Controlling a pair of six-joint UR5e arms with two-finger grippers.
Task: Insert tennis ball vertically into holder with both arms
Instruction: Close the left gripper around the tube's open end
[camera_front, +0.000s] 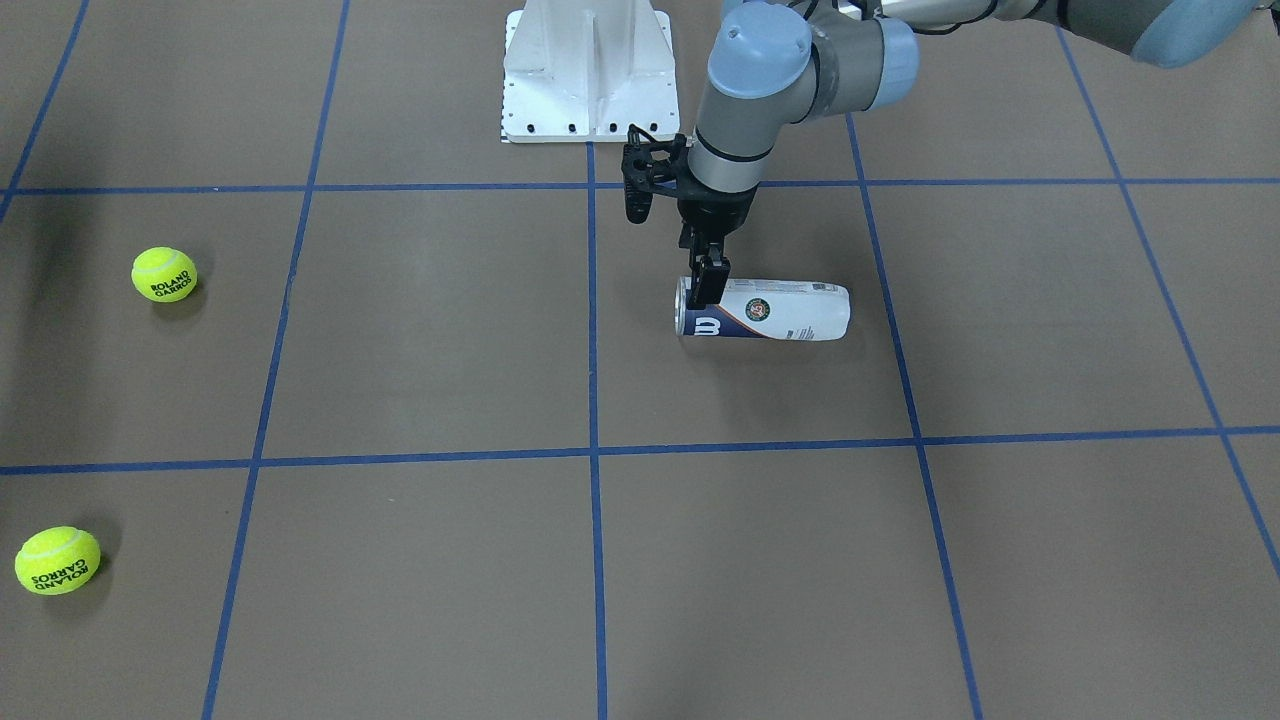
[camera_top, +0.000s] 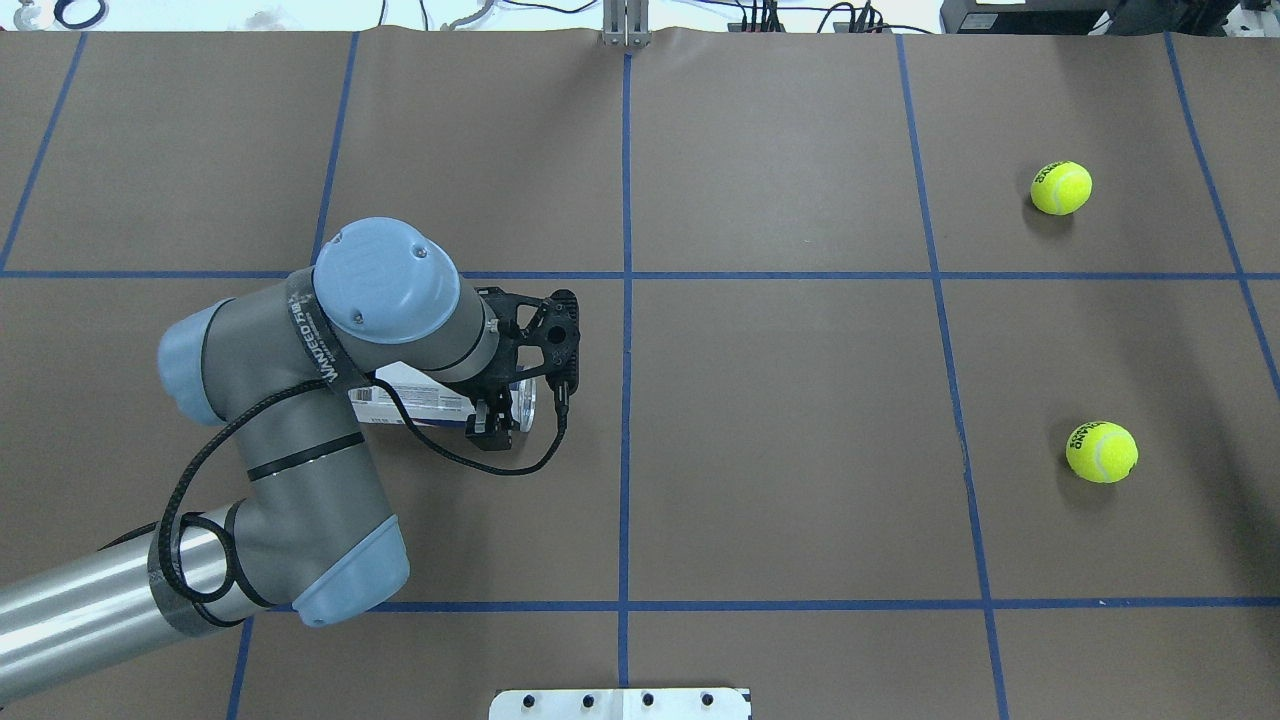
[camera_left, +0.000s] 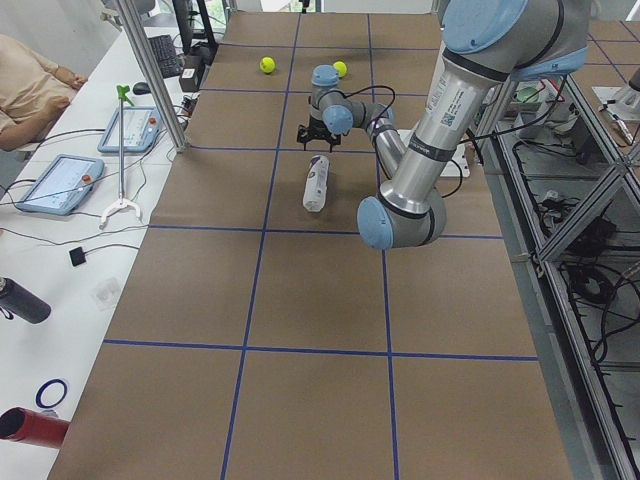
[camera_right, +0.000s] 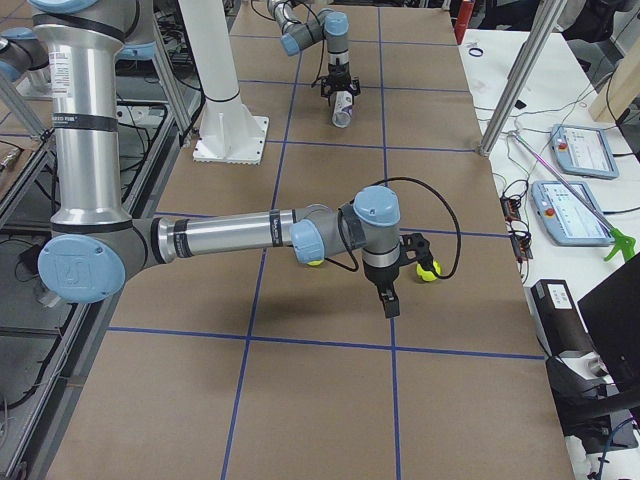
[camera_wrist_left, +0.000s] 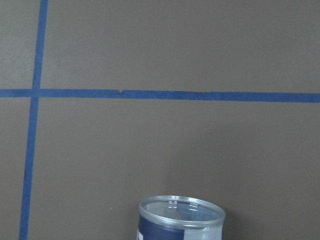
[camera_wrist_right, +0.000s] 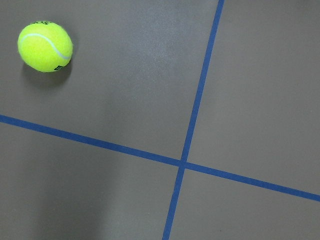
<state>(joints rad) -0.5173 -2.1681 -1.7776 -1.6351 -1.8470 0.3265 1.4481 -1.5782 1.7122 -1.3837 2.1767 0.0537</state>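
Observation:
The holder (camera_front: 775, 311) is a clear can with a white and navy label. It lies on its side on the brown table, open end (camera_wrist_left: 181, 215) toward the middle. My left gripper (camera_front: 708, 285) hangs over that open end with its jaws open across the can (camera_top: 400, 405). One tennis ball (camera_top: 1061, 188) lies far off on the robot's right, with a second ball (camera_top: 1101, 452) closer to the robot's side. My right gripper (camera_right: 388, 300) hovers low over the table near them. It shows only in the exterior right view, so I cannot tell its state. The right wrist view holds one ball (camera_wrist_right: 45, 48).
The white pedestal base (camera_front: 588, 75) stands at the robot's edge of the table, behind the holder. Blue tape lines (camera_top: 627, 300) grid the surface. A side table with tablets (camera_left: 60, 180) and a seated person (camera_left: 30, 80) runs along the far side.

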